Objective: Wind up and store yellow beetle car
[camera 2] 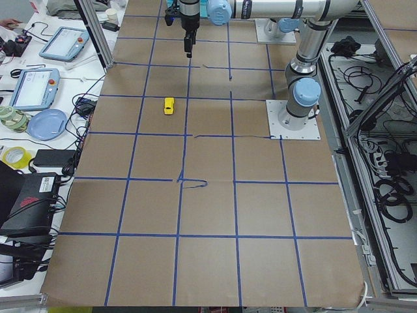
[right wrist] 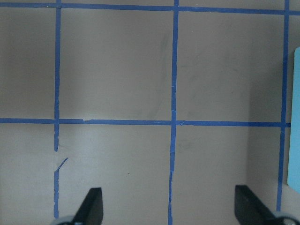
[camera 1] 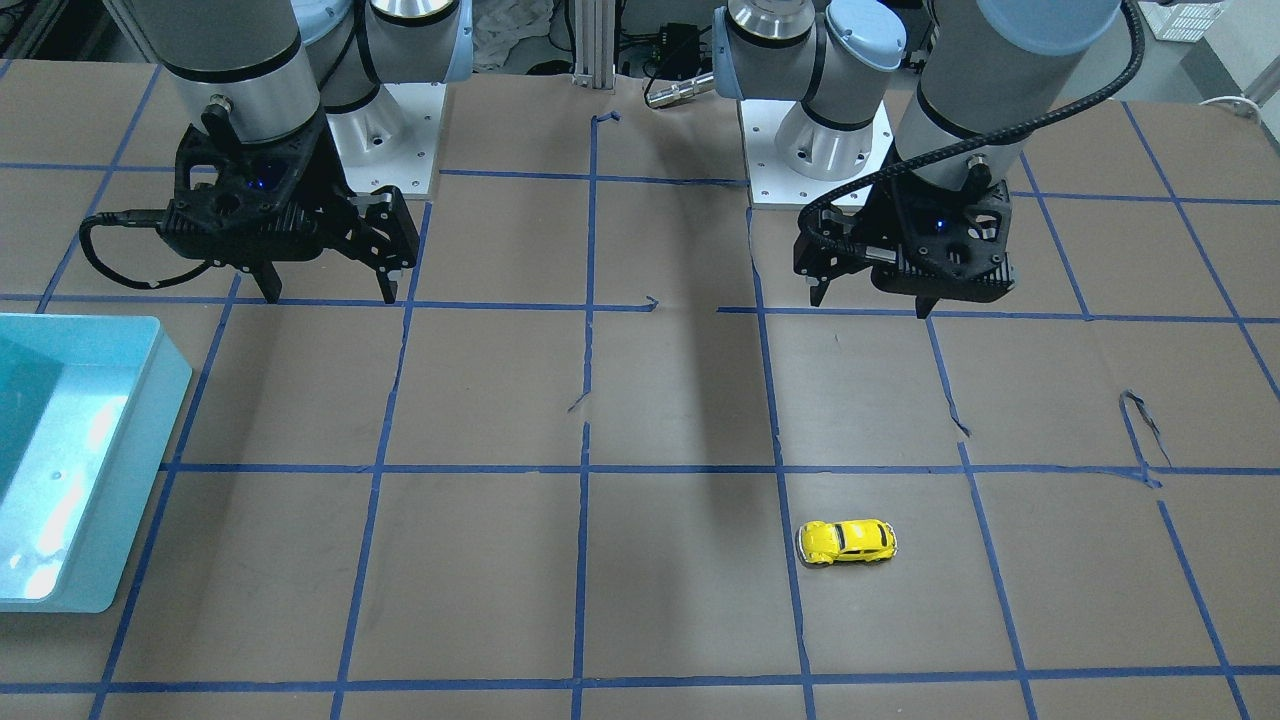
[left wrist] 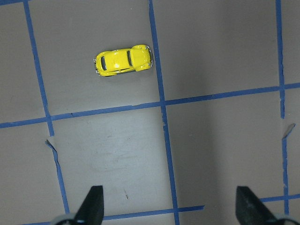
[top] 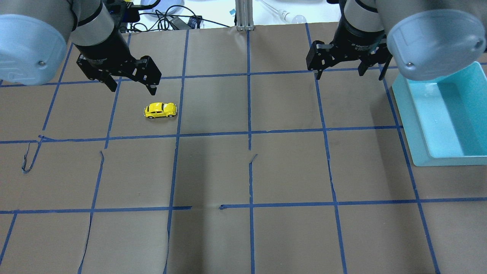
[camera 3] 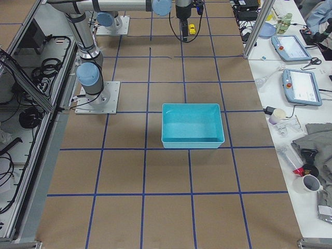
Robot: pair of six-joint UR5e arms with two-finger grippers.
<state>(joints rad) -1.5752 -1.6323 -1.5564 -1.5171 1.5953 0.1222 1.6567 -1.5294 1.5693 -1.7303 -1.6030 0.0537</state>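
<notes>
We see the left hand [top: 133, 90] spread wide, fingers [left wrist: 93, 204] holding nothing, hovering over the desk [top: 247, 171]. The yellow beetle car [top: 160, 110] sits on its wheels on the desk well below that hand's fingertips, not touching them, w/ one end right beside a blue tape line [top: 179, 114]. The right hand [camera 1: 329, 296] is likewise spread & holds nothing, well apart from the car, nr a teal bin [top: 409, 121] at the desk's right end.
</notes>
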